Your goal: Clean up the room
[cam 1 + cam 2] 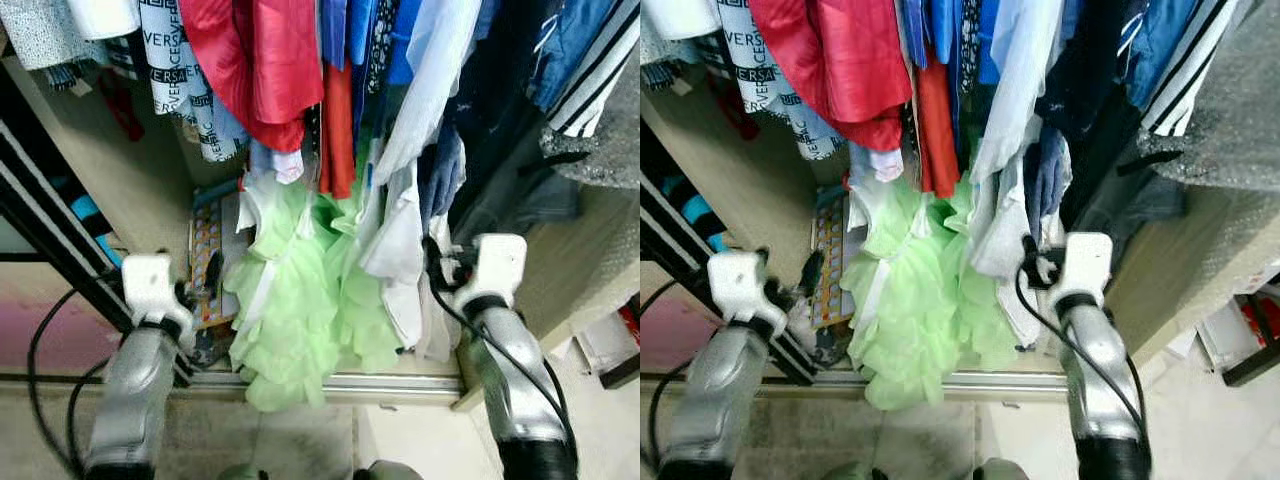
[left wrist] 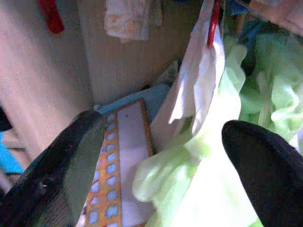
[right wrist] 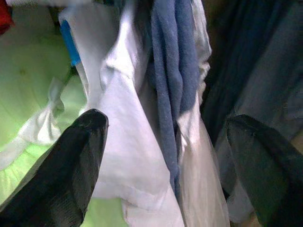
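Note:
An open wardrobe holds hanging clothes. A pale green ruffled dress (image 1: 300,310) hangs down to the wardrobe floor, with a white garment (image 1: 400,250) to its right. My left gripper (image 2: 161,156) is open, low at the dress's left edge, above a flat board with an orange and blue pattern (image 2: 123,156). My right gripper (image 3: 165,142) is open too, its fingers either side of the white garment and a blue cloth (image 3: 170,71) hanging against it. In the left eye view the right fingertips are in front of the clothes.
Red (image 1: 260,60), blue and dark garments hang across the rail above. A metal sliding track (image 1: 330,383) runs along the wardrobe's front. A black door frame (image 1: 50,220) stands at the left, a beige side panel (image 1: 580,260) at the right. Black cables trail from both arms.

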Robot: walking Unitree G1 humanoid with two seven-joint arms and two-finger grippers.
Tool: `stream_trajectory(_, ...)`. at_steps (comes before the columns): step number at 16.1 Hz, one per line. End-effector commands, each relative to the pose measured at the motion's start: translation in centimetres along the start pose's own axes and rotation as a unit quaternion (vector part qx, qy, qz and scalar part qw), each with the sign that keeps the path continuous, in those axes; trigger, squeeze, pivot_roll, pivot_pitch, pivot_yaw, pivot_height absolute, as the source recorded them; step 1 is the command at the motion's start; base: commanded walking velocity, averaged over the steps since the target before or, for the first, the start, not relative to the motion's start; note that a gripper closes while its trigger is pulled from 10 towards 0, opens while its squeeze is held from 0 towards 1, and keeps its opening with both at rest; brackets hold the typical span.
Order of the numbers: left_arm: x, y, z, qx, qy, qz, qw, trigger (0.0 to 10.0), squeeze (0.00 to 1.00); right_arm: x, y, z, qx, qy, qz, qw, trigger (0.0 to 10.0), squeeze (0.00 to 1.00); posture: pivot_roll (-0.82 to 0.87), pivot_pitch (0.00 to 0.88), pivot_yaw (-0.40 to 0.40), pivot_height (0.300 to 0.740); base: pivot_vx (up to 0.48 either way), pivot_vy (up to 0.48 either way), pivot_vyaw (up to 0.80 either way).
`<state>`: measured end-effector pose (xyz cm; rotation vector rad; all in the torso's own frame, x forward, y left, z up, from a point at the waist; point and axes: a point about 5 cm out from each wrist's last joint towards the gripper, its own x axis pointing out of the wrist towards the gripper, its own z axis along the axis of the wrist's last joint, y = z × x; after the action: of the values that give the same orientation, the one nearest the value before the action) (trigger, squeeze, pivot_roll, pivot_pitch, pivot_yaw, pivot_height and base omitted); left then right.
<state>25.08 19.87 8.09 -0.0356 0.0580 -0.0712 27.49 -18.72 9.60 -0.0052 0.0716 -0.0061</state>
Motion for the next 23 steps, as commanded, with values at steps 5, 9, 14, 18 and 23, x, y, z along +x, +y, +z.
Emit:
stream_trajectory(5,-1.3,1.7,-1.0,0.019,0.003,0.050,0.999,10.0,0.00,-0.4,-0.1,-0.9,0.002,0.013,0.016,1.000,10.0,0.00,-0.10,0.000,0.032,0.740,0.000,0.000,0.00)
stream_trajectory(9,-0.4,1.3,-0.4,-0.025,-0.067,0.031,0.997,10.0,0.00,0.3,1.2,0.4,-0.045,-0.036,0.020,0.998,10.0,0.00,-0.10,0.000,0.034,0.740,0.000,0.000,0.00)
stream_trajectory(14,-0.3,2.2,-3.2,-0.056,0.005,0.074,0.996,10.0,0.00,0.5,1.0,-1.7,-0.020,-0.014,0.014,1.000,10.0,0.00,-0.09,0.000,0.040,0.740,0.000,0.000,0.00)
stream_trajectory(18,-0.1,2.9,-1.8,0.035,0.031,0.139,0.989,10.0,0.00,0.8,1.4,-0.8,-0.034,-0.042,0.019,0.998,10.0,0.00,-0.08,0.000,0.037,0.740,0.000,0.000,0.00)
stream_trajectory(23,-0.4,1.1,-2.7,-0.008,0.033,0.079,0.996,10.0,0.00,0.8,1.7,-0.8,-0.038,-0.038,0.019,0.998,10.0,0.00,-0.09,0.000,0.027,0.740,0.000,0.000,0.00)
